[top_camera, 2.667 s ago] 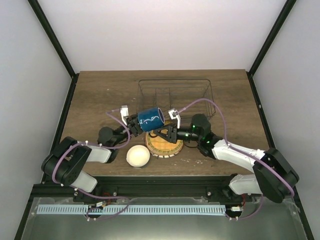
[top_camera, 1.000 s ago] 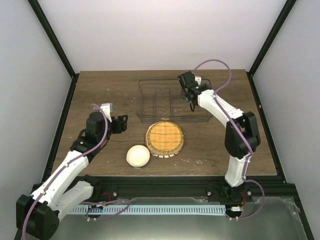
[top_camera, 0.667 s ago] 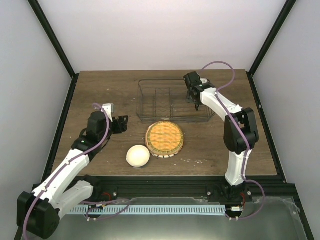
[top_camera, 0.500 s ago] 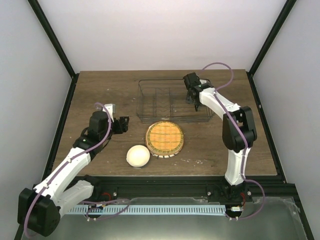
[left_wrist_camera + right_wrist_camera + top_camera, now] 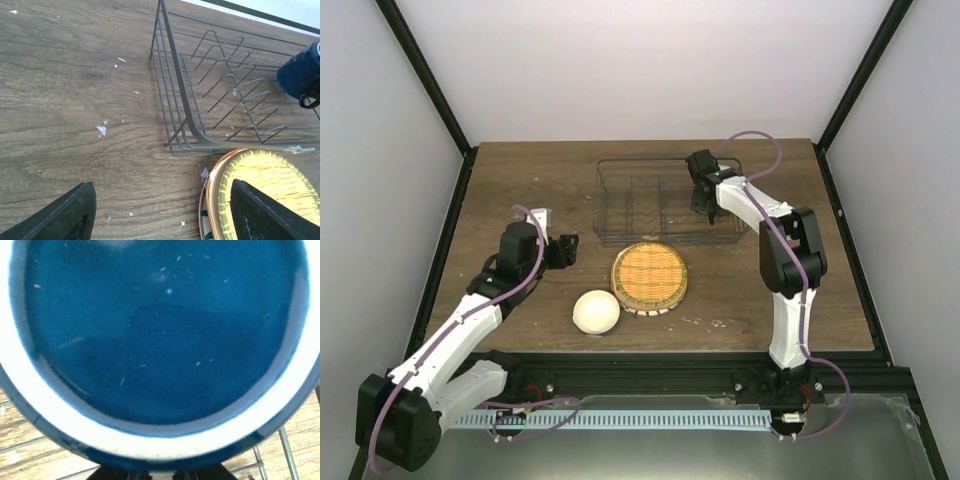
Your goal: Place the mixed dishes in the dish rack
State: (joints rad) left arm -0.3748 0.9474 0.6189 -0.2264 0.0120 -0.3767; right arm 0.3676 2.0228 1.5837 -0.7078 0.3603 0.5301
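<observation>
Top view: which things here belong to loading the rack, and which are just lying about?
For the job: dish rack, blue mug, yellow woven plate, cream plate under it, white bowl.

Just lying about: small white flecks scattered on the wooden table.

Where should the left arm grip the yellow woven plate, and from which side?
Likely its raised left rim, from the left with the left gripper: the yellow woven plate lies flat on the cream plate, so only that lip lets fingers pinch.
</observation>
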